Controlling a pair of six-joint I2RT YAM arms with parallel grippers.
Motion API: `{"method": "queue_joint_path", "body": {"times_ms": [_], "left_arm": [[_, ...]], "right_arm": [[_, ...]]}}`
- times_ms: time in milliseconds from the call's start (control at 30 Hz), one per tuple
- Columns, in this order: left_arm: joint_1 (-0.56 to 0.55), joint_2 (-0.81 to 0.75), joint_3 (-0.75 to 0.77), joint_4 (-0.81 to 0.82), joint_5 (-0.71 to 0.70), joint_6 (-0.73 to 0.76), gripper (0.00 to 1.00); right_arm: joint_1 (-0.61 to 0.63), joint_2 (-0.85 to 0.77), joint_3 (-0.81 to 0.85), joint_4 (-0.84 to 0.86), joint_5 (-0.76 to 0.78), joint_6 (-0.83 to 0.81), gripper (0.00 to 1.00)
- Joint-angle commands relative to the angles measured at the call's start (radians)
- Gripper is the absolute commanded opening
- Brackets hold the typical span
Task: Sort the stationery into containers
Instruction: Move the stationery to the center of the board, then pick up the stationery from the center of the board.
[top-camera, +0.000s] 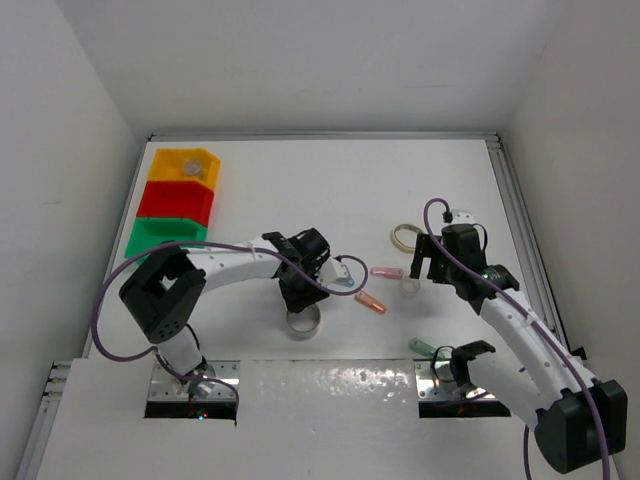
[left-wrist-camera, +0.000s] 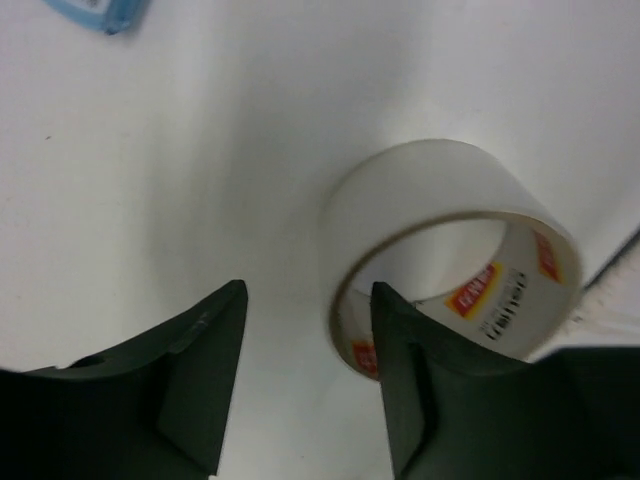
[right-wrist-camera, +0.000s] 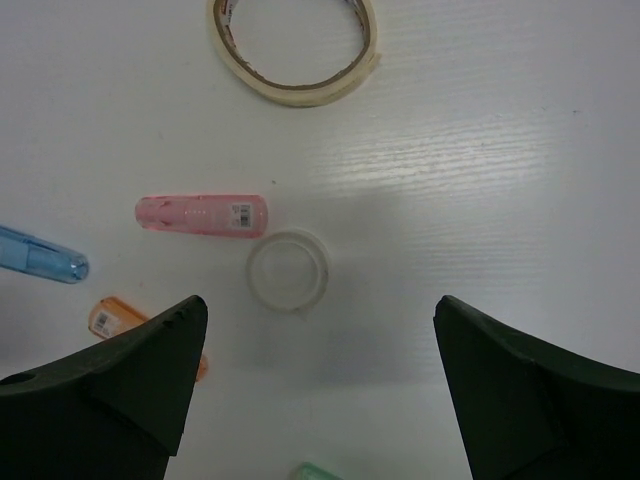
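Laboratory robot cell. A white table (top-camera: 300, 180) stood boxed in by plain white panels (top-camera: 60, 120); the left arm (top-camera: 235, 262) and right arm (top-camera: 520, 325) were bolted to metal plates (top-camera: 225, 372) at its near edge.

White table (top-camera: 300, 190) seen brightly lit, faint wood grain picked up in right wrist view. White walls (top-camera: 60, 120) set round three sides. Metal rail (top-camera: 520, 220) run along right edge, another along far edge. Glossy white panel (top-camera: 330, 390) laid across near edge, metal plates (top-camera: 222, 374) let into it.
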Motion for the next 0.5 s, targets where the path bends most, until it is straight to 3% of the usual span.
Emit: {"method": "queue_joint_path", "body": {"times_ms": [0,100,133,233,333,400,467], "left_arm": [[0.034,0.021,-0.011,0.106,-0.081,-0.027,0.47],[0.061,0.036,0.002,0.087,-0.098,-0.001,0.26],[0.080,0.036,0.005,0.082,-0.087,0.002,0.15],[0.106,0.036,0.019,0.073,-0.056,0.004,0.00],[0.164,0.035,0.113,0.021,-0.019,-0.021,0.00],[0.263,0.029,0.227,-0.088,0.013,-0.048,0.00],[0.420,0.029,0.446,-0.186,0.062,-0.071,0.00]], "right_arm": [[0.006,-0.012,-0.009,0.014,0.015,0.032,0.93],[0.009,-0.003,-0.009,0.006,0.002,0.038,0.92],[0.009,-0.001,-0.012,0.006,-0.007,0.040,0.92],[0.011,0.005,-0.009,0.000,-0.005,0.046,0.91],[0.025,0.019,0.022,-0.025,0.003,0.046,0.89],[0.041,0.032,0.062,-0.035,0.008,0.030,0.88],[0.066,0.069,0.099,-0.026,0.014,0.003,0.88]]}}
